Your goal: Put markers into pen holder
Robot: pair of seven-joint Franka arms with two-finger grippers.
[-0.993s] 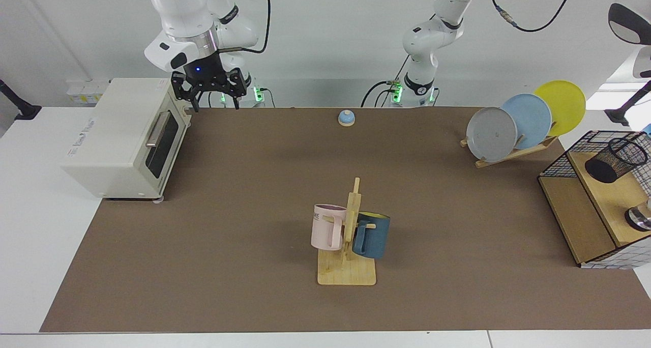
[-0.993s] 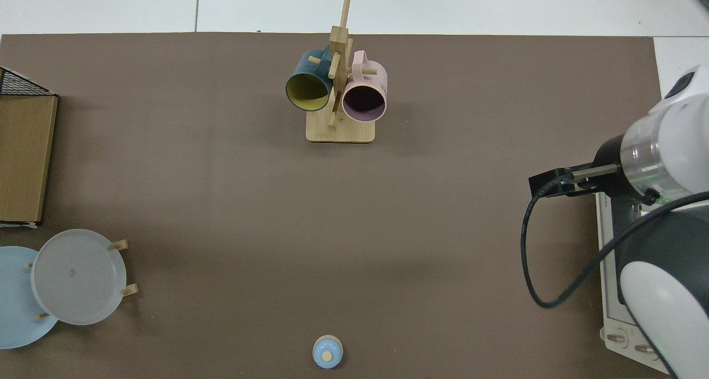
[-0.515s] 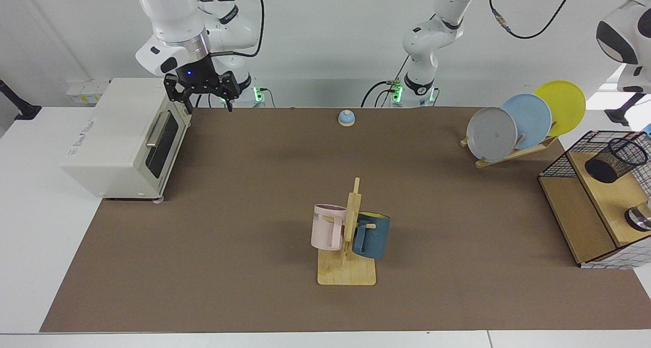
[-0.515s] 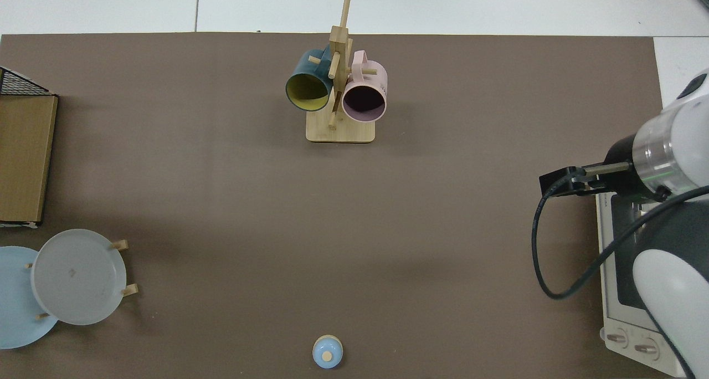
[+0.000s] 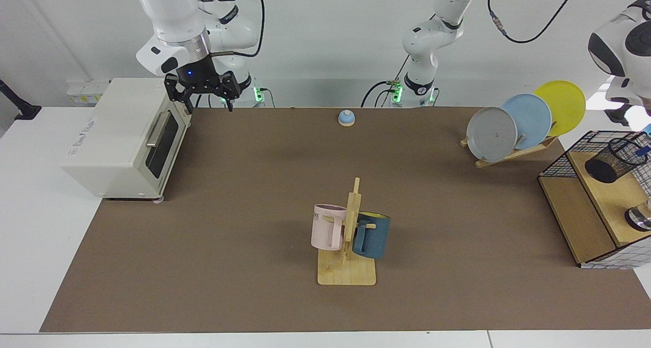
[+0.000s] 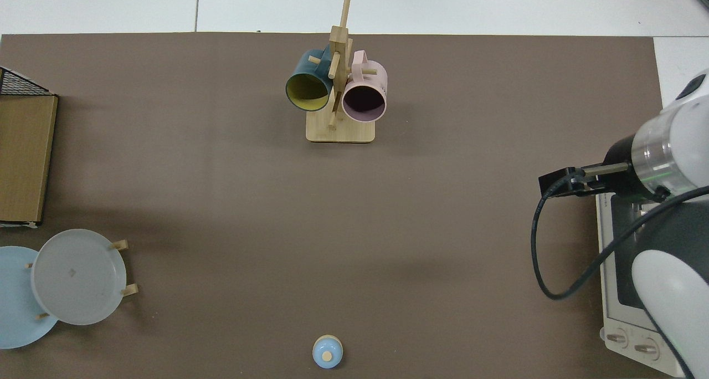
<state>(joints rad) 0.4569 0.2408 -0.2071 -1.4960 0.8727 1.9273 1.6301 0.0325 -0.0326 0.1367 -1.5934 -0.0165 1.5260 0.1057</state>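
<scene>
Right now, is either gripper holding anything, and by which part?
The right gripper, open above the toaster oven, holds nothing. The left gripper is out of view, so whether it grips the marker at the pen holder cannot be told.

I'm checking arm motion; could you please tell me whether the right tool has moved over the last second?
No: the right tool has stayed practically still.

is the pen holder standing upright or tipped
Upright: in the facing view the pen holder stands on the wooden shelf, its mouth facing up, a blue marker tip at the rim.
</scene>
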